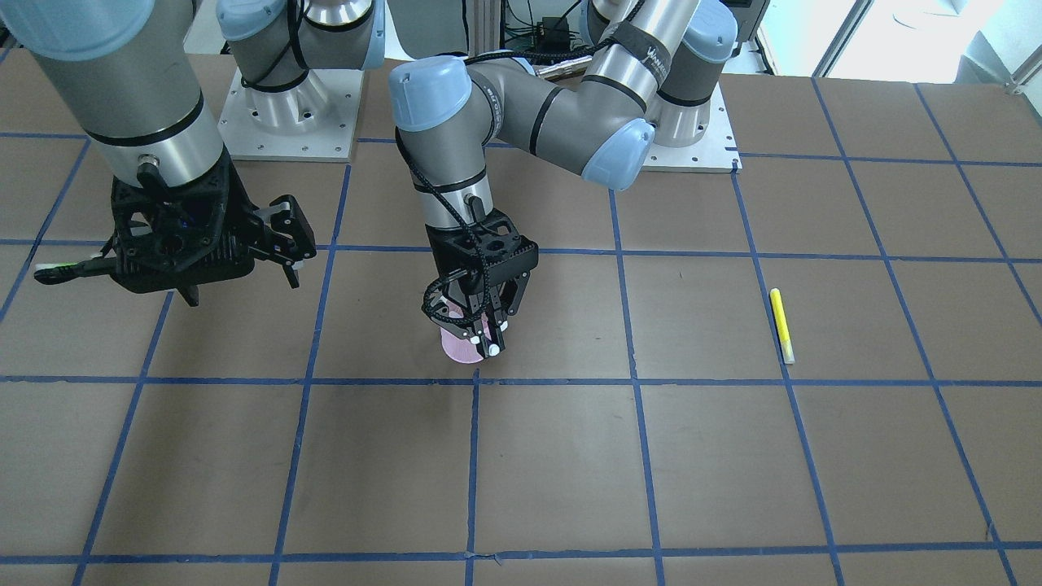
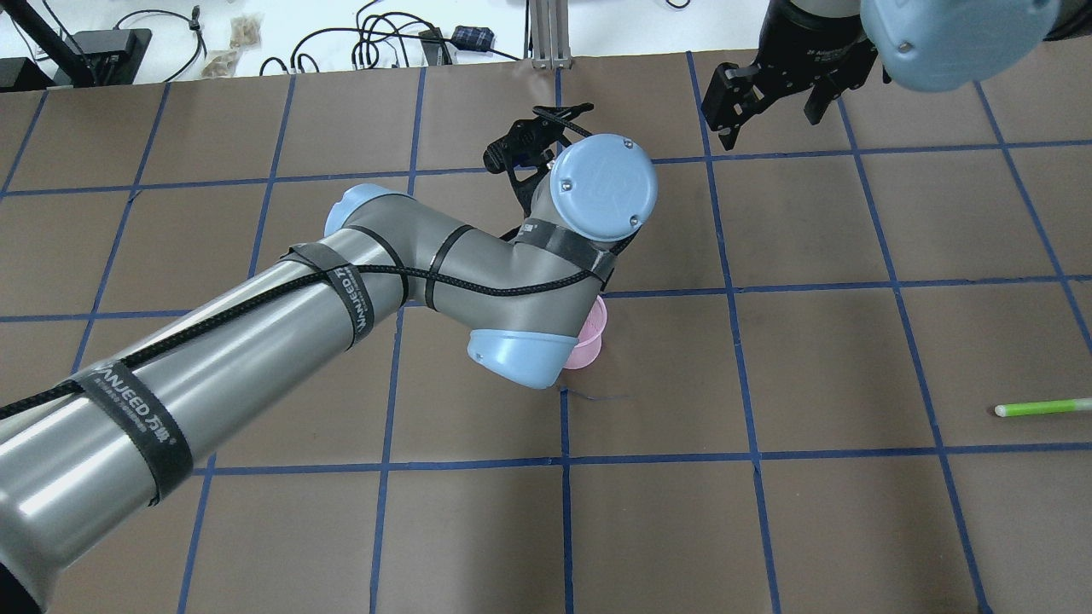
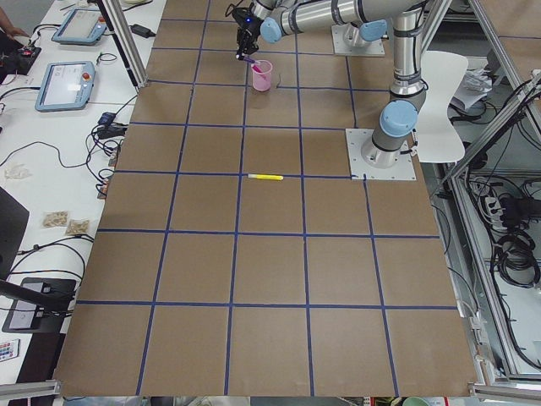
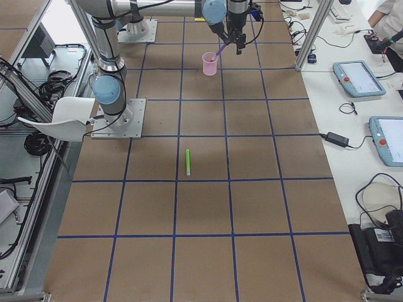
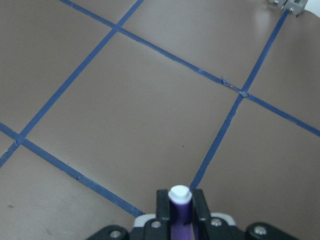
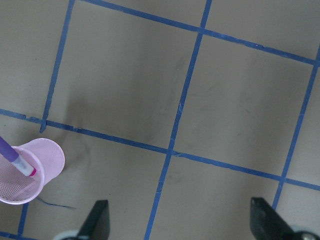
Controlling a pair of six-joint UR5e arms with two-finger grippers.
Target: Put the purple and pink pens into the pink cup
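The pink mesh cup [image 1: 457, 348] stands upright near the table's middle; it also shows in the right wrist view [image 6: 30, 172] and partly under the arm in the overhead view [image 2: 591, 339]. My left gripper [image 1: 483, 337] is right above it, shut on the purple pen [image 5: 180, 209], whose white end points up. The pen [image 6: 11, 154] slants down with its lower tip inside the cup. My right gripper [image 1: 295, 242] is open and empty, well off to the cup's side and above the table. I see no separate pink pen.
A yellow-green pen [image 1: 781, 325] lies flat on the table on my left side, far from the cup; another, green pen shows in the overhead view [image 2: 1042, 408]. Blue tape lines grid the brown table. Both arm bases stand at the back edge.
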